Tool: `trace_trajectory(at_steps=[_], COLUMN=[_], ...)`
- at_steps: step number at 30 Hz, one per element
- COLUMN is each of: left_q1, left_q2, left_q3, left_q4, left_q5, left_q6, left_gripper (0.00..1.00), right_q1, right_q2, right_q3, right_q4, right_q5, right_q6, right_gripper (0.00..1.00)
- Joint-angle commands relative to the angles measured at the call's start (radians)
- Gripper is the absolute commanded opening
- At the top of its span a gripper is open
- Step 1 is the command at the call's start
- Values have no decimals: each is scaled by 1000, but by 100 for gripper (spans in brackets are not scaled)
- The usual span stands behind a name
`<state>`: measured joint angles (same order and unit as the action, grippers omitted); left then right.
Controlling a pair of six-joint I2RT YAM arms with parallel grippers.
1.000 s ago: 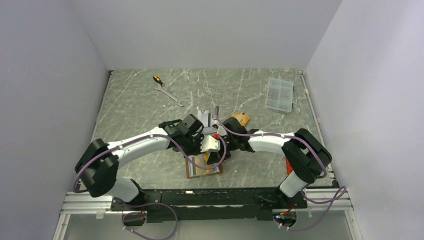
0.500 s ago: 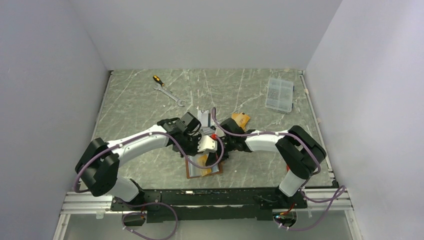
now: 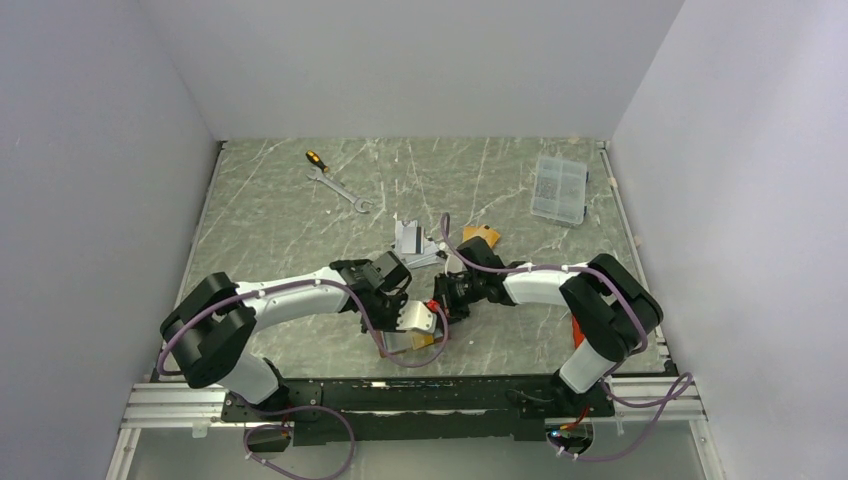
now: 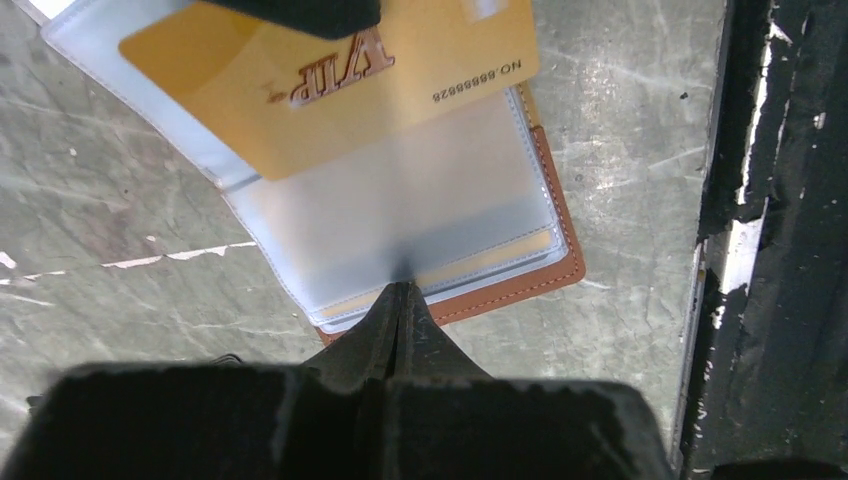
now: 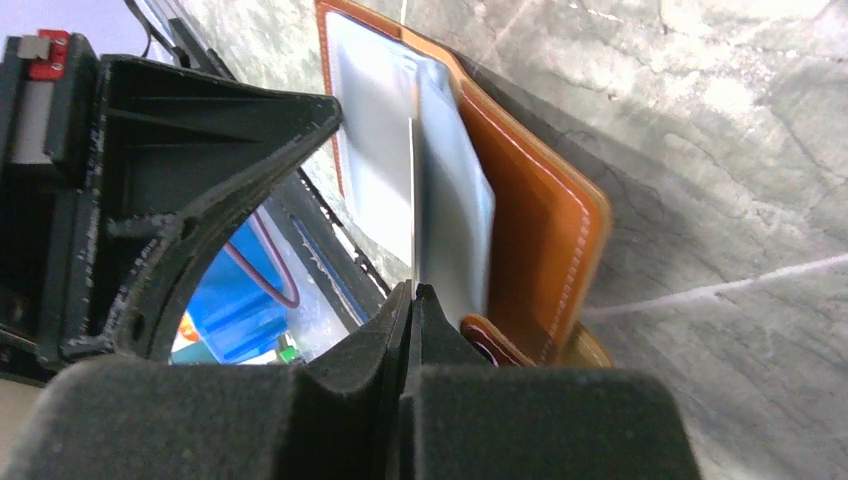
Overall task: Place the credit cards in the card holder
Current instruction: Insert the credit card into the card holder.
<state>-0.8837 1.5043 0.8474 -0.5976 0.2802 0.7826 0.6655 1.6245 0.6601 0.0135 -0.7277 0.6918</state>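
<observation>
The card holder [image 4: 545, 283] lies open near the table's front edge, brown leather with clear inner sleeves [image 4: 400, 200]; it also shows in the top view [image 3: 385, 345]. My left gripper [image 4: 400, 290] is shut, pressing on the edge of a clear sleeve. My right gripper [image 5: 412, 292] is shut on a gold credit card [image 4: 330, 70] marked VIP and holds it slanted over the sleeves; in the right wrist view the card [image 5: 411, 200] is edge-on beside the leather [image 5: 530, 230]. More credit cards lie behind: silver-grey ones [image 3: 410, 240] and a gold one [image 3: 483, 236].
A wrench [image 3: 340, 188] and a small screwdriver [image 3: 314, 158] lie at the back left. A clear parts box [image 3: 560, 188] sits at the back right. The black frame rail [image 4: 770, 200] runs just past the table's front edge, close to the card holder.
My left gripper has moved toward the front edge, down over the card holder. The gold card is still in my right gripper.
</observation>
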Motion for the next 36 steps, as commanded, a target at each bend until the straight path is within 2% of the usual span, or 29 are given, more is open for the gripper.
trace_trajectory(at_steps=[1,5,12,21,30,36], left_q1=[-37,-43,-43,-50,-64,-69], left_q2=[5,7,-6,-14,-3,-10], left_q3=[-11,-24,-40,-27,-7,-9], left_q4=[42,59,51,31,9,0], left_q5=[-52,-87,-109,-98,-124,-137], left_q6=[28,40,48,24,14,1], left_gripper=[0,0,0,0,0,0], right_q1=[-4,-19,-30,-25,11,4], right_q2=[-11,-42,-65,-114,-102,-185], right_q3=[-3,-2,15,-71,-146,-174], right_q4=[72,74,19,120,274,272], right_q5=[-26,-30,92,191,156,186], right_q6=[1,2,-29,41,130,151], right_gripper=[0,0,0,0,0,0])
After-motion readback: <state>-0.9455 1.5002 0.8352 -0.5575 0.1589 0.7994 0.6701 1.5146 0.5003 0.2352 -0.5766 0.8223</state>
